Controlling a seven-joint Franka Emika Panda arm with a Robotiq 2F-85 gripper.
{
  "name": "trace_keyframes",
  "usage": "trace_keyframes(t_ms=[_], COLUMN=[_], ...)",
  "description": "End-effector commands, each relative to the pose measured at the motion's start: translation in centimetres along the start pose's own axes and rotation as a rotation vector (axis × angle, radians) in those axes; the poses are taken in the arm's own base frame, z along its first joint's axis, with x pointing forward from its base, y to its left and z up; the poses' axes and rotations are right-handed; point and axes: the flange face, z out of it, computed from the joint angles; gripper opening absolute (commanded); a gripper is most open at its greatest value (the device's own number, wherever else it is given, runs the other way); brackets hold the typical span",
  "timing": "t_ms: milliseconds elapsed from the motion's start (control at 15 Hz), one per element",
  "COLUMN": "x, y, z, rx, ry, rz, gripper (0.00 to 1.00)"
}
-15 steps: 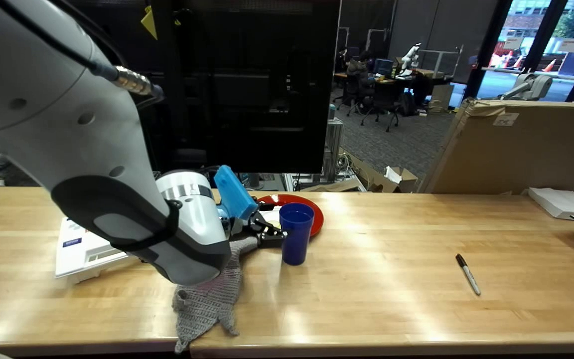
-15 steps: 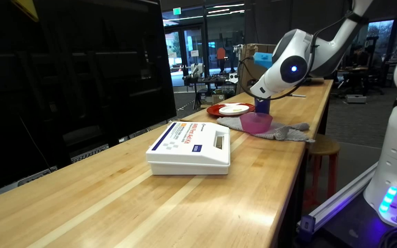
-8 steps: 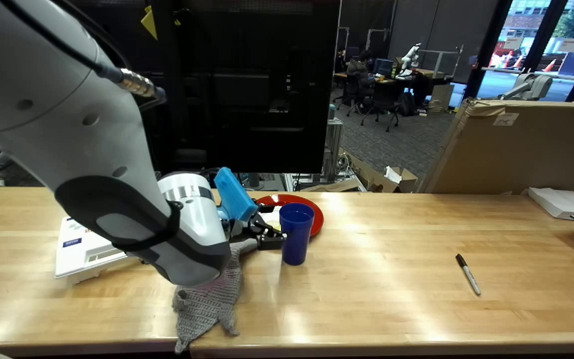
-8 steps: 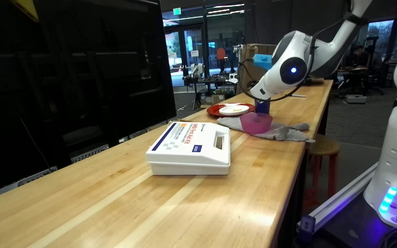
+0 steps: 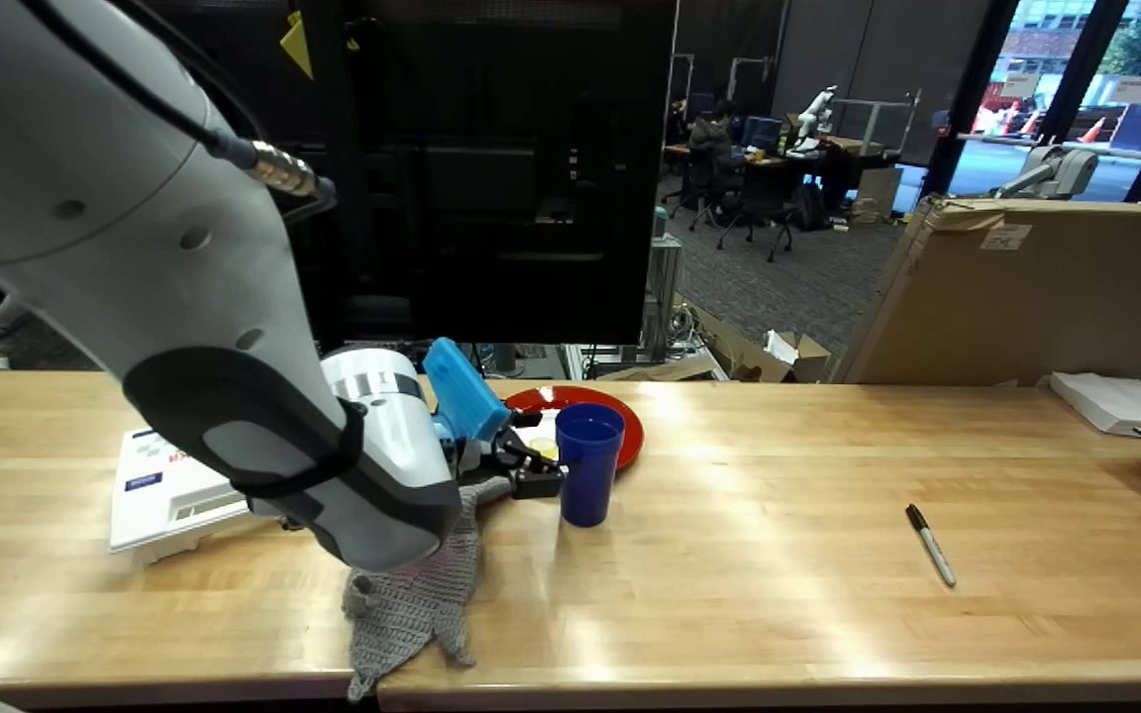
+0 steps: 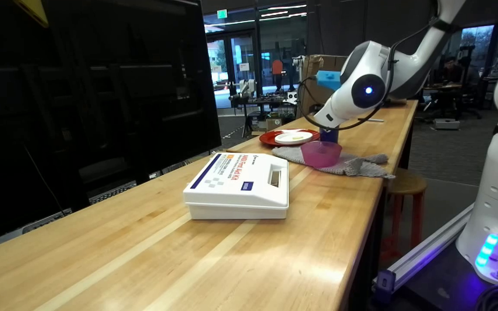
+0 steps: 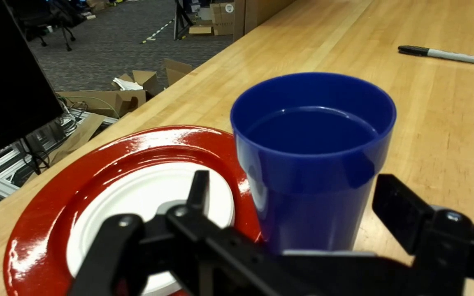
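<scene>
Wrist view: a blue cup (image 7: 313, 201) stands just beyond the wide-spread, empty gripper (image 7: 293, 181).

grey carpet (image 5: 828, 287), dark wall (image 5: 897, 59), daylit windows (image 5: 1046, 45)

Dim room (image 5: 828, 228), daylight at the windows (image 5: 1140, 54), glare on the tabletop (image 5: 749, 574) and red plate (image 7: 43, 213), claw (image 7: 296, 197) blurred

In my wrist view, I have a cup (image 7: 313, 185) on the table (image 7: 442, 135) ahead of the tool (image 7: 292, 191), stacked plates (image 7: 43, 218) left, a marker (image 7: 444, 54) behind right. In an exterior view, a bowl (image 6: 321, 156) sits on a cloth (image 6: 366, 167) behind and right of a first-aid kit (image 6: 240, 190).
</scene>
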Motion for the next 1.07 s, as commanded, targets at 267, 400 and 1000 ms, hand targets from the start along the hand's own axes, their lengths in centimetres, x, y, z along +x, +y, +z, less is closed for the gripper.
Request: trace_keyframes(t_ms=[267,400,1000], x=[0.8,1.0,1.3], y=[0.4,0.3,-0.6], z=[0.9,1.3,2.5], rx=[-0.081,-0.087,-0.098], ry=[-0.014,-0.01,0.009], rz=[-0.101,-0.11,-0.125], gripper=[1.0,1.0,1.0])
